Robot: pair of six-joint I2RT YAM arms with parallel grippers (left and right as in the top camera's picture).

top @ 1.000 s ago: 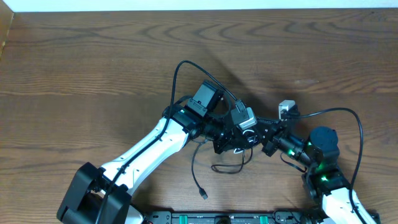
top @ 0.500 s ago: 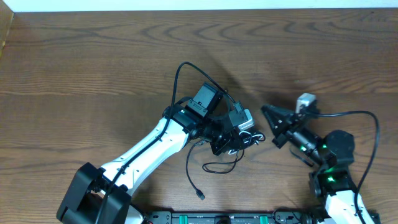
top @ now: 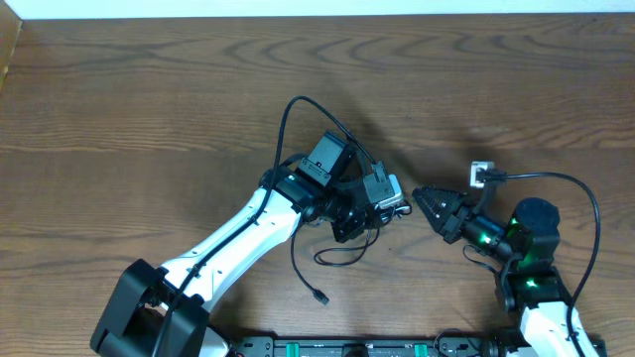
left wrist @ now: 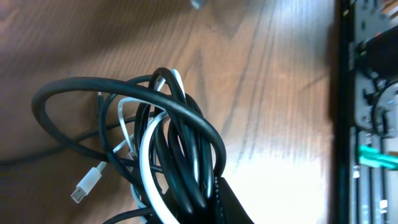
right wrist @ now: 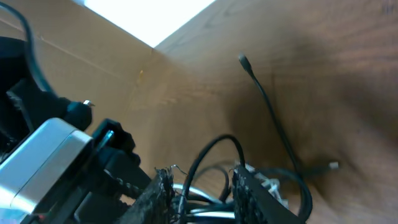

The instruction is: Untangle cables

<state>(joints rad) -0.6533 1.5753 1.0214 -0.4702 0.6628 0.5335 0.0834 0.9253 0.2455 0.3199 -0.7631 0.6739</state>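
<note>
Finding: the cables [left wrist: 171, 149] are bunched in one tangle of black and white cords at the middle of the table [top: 149, 99], caught in the left gripper [top: 359, 218]. Its jaws are pressed together on the bundle. In the left wrist view the loops rise out of the dark finger [left wrist: 233, 202] at the near edge of the picture. A thick black loop arches over to the left, and white strands are threaded through the black ones. A white plug [left wrist: 86, 185] hangs free at the left of the bundle. In the overhead view one black cord [top: 342, 256] drops from the tangle and hangs in a loose loop above the wood just near of the gripper. Its plug end [top: 321, 297] hangs further toward the near edge. The right gripper [top: 425, 201] points left at the tangle from just beside it. Its fingers [right wrist: 249, 193] stand parted, and a black loop shows in the gap between them. Whether either finger touches that loop cannot be told. The surface is dark brown wood with a strong grain. A pale strip [top: 298, 8] runs along the far edge. A black rail with green fittings [top: 377, 349] lies along the near edge.
</note>
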